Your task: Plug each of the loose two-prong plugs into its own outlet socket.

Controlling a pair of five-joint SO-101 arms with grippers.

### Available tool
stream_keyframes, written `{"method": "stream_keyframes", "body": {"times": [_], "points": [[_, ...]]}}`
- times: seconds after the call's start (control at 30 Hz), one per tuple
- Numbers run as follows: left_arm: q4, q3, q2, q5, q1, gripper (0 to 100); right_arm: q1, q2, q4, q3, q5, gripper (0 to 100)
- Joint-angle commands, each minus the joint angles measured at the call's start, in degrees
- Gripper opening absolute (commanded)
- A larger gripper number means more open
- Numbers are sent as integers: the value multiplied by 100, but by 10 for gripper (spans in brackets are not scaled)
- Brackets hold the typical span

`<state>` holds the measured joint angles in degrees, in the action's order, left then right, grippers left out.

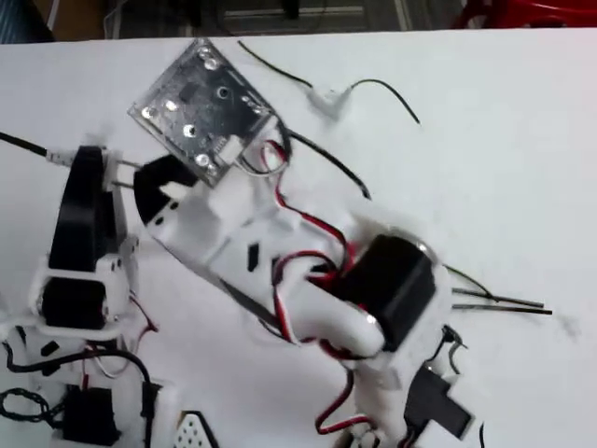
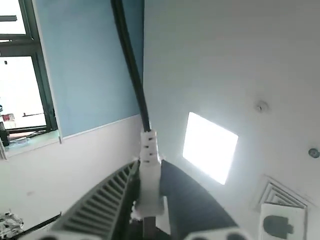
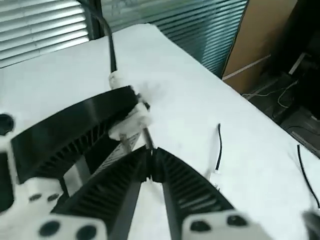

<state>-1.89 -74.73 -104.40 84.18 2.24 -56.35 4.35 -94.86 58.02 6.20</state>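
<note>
Looks barely begun: at left of the high view, grips white plug point(image 2: 149, 150) in clenched left gripper point(image 2: 150, 180), pinches its prongs with closed right gripper point(image 3: 151, 160); leaves second plug point(image 1: 325, 98) loose on the table, upper centre.

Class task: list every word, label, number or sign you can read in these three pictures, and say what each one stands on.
None: no text can be read in any view.
The clear board shows shiny spots and a dark hole, no letters.
The white plug and its black cable bear no print.
The white table carries no label or sign.
</note>
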Motion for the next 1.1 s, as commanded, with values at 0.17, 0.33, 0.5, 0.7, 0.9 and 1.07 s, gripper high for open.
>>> {"method": "stream_keyframes", "body": {"times": [0.17, 0.33, 0.5, 0.7, 0.9, 1.07], "points": [[-70, 26, 31, -53, -22, 27, 242, -277, 848, -18, 97, 19], [-35, -26, 31, -53, 13, 27, 295, -259, 1288, -18, 88, 19], [-53, -193, 31, -53, 22, 27, 295, -277, 1534, -18, 105, 19], [-35, -220, 31, -53, -4, 27, 295, -171, 1279, -9, 123, 19], [-62, -211, 31, -53, -31, 27, 259, 453, 22, 44, 703, 19], [-70, -185, 31, -53, 4, 27, -22, 497, -119, -18, 712, 19]]}}
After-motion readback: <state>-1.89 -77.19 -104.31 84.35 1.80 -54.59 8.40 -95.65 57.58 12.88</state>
